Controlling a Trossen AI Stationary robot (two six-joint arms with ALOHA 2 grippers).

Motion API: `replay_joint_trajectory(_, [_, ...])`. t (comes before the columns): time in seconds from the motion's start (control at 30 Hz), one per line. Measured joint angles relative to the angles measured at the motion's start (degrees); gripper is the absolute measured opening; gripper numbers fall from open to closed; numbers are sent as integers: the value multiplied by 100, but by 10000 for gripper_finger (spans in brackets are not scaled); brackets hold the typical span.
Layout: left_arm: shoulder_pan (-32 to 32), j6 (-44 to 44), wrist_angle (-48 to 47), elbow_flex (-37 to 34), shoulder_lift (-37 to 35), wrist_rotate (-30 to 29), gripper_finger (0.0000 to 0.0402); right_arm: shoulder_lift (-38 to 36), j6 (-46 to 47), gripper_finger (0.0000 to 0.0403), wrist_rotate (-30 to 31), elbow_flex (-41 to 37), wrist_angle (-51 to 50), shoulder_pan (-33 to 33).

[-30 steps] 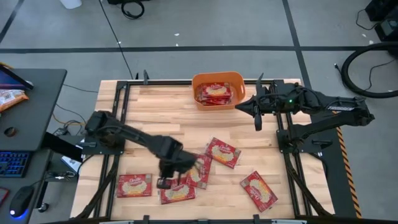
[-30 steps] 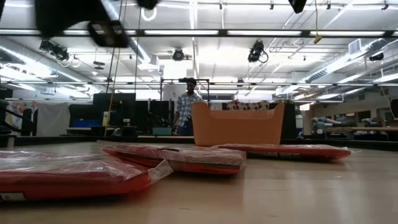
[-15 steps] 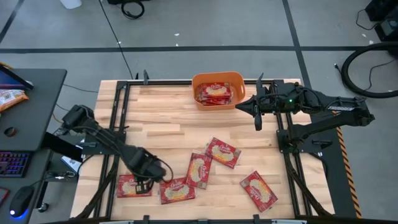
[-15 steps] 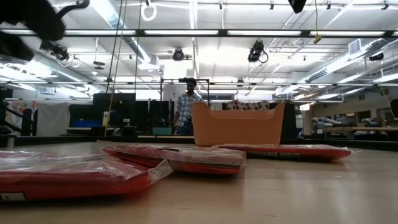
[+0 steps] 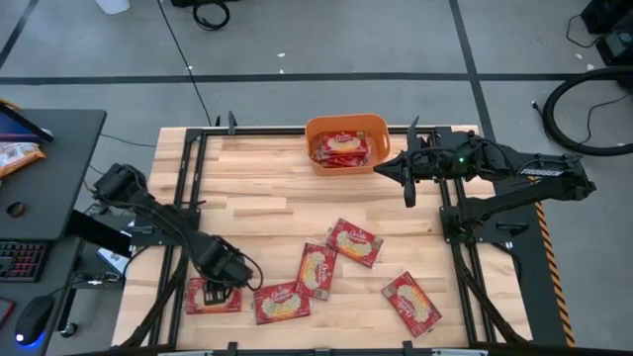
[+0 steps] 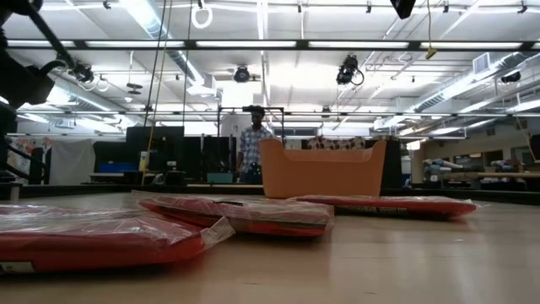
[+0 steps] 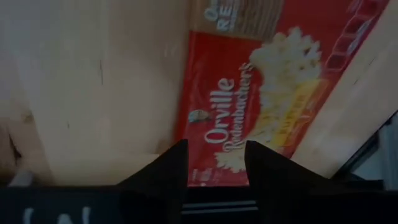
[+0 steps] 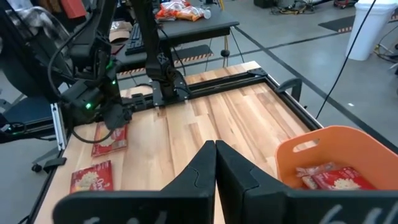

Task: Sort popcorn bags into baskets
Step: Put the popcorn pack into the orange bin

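We find the basket [image 5: 346,143] at the table's [image 5: 257,188] far edge, popcorn bags [image 5: 341,148] inside it. Five more bags lie along the near half: one [image 5: 214,295] at near left under the left gripper [image 5: 220,287], three [image 5: 316,267] clustered mid-table, one [image 5: 411,303] apart at near right

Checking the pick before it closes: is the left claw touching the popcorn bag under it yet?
Cannot tell. The left wrist view shows the left claw open over the popcorn bag, but neither contact nor gap is plain; the high view hides the tips.
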Motion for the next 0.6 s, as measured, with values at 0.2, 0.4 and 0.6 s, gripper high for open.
replay_joint_trajectory(0.2, [-144,-13,333,-433,-487,-126,154,0,13,12,0,0,-5,-2])
replay_joint_trajectory(0.4, [-212,-16,438,-755,-746,-239,149,0,16,12,25,0,9,-17])
replay_joint_trajectory(0.6, [-210,42,997,-997,-760,-338,149,0,59,12,308,0,13,-17])
